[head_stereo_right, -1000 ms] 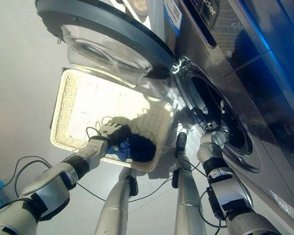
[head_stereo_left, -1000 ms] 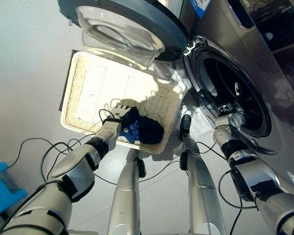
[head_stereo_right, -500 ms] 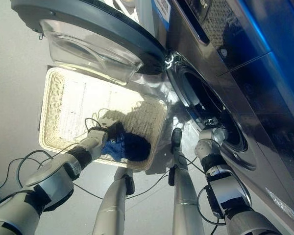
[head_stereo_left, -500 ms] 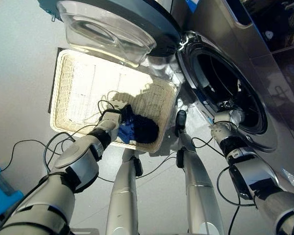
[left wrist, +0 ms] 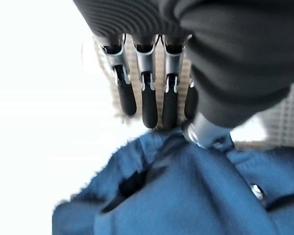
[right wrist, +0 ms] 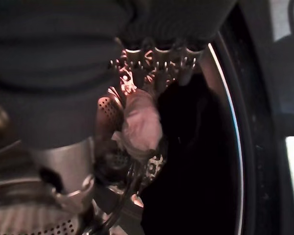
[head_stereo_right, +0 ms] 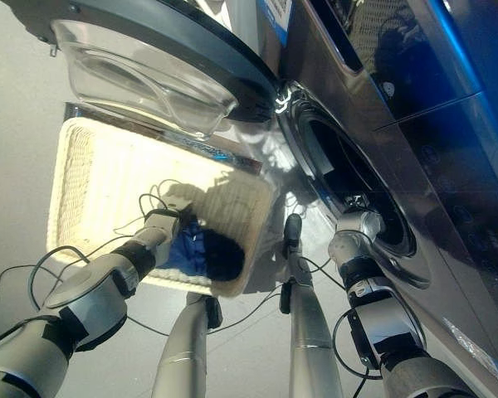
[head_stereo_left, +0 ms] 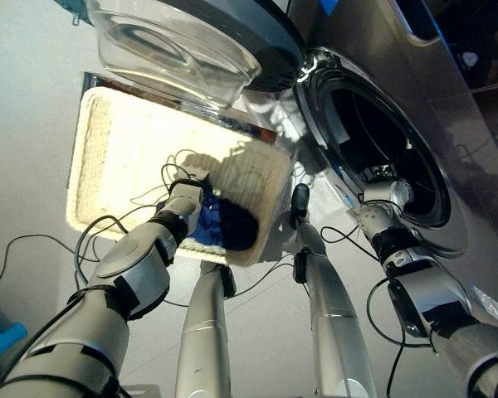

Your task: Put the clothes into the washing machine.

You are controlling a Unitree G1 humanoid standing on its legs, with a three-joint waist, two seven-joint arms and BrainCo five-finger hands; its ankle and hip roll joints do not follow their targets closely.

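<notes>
- The left hand (head_stereo_left: pixel 188 197) is down inside the white wicker basket (head_stereo_left: pixel 95 157), at its near right corner, on top of the pile of clothes.
- In the left wrist view its fingers (left wrist: pixel 149 100) reach out nearly straight, dark tips just above a blue garment (left wrist: pixel 186 191), and the thumb presses down into the folds of that cloth; the fingers are not curled round it, but the hand is closing to clasp it.
- The clothes lie in the basket: the blue garment (head_stereo_left: pixel 207 224) just beside the hand, with a dark garment (head_stereo_left: pixel 239 229) touching it on the side toward the washing machine.
- The basket rests on the pale floor (head_stereo_left: pixel 25 99), below the washing machine's open door (head_stereo_left: pixel 199 41), whose clear bowl-shaped window hangs over the basket's far edge.
- The right hand (head_stereo_left: pixel 388 193) is at the lower rim of the washing machine's round opening (head_stereo_left: pixel 382 149), at the mouth of the dark drum.
- In the right wrist view the hand (right wrist: pixel 154 58) points into the drum, and a pale pinkish piece of cloth (right wrist: pixel 142 125) shows in front of it; whether the fingers grip it, I cannot tell.
- The washing machine (head_stereo_right: pixel 382 108) has a dark glossy front, beyond both hands.
</notes>
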